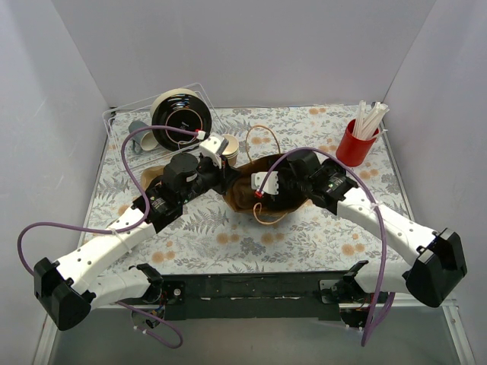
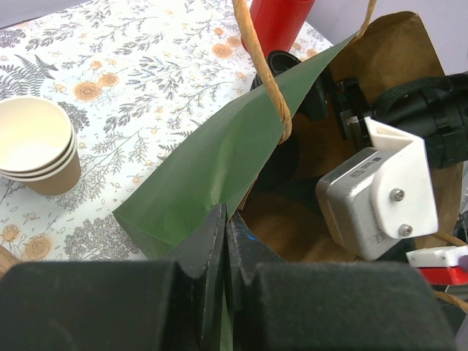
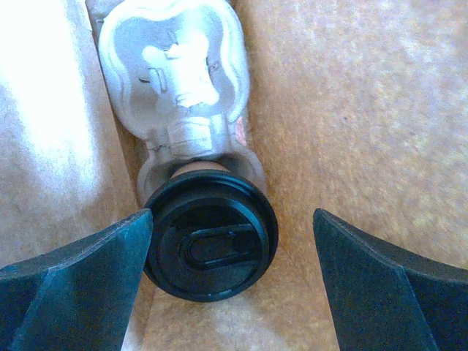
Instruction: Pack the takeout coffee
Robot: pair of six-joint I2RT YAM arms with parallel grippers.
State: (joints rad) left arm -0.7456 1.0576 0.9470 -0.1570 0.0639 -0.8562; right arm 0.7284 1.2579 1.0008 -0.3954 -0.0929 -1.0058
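The right hand (image 3: 232, 227) is inside the paper bag (image 2: 197, 175), open, with its two fingers spread wide. The takeout coffee (image 3: 210, 245) stands between them, much nearer the left finger (image 3: 80, 278). That finger sits just beside the lid rim, and contact cannot be told. The right finger is well apart from the cup. Just beyond the fingertips, the cup appears seated in a ring of a pale moulded carrier (image 3: 175, 66) on the bag's floor.

The left hand (image 2: 223, 245) is closed on the bag's green wall at the mouth, pinching it flat. A stack of lidless cups (image 2: 36, 146) stands on the bench (image 2: 131, 66) off to that hand's left.

The cup will probably handle as light and soft. A thin paper wall dents under a hard squeeze, and any drink inside adds weight that can slosh. The black lid looks slick and only pressed on, so lifting by it risks popping it off. The better hold is across the paper wall just under the lid rim, with gentle closure. That wall is hidden beneath the lid here.
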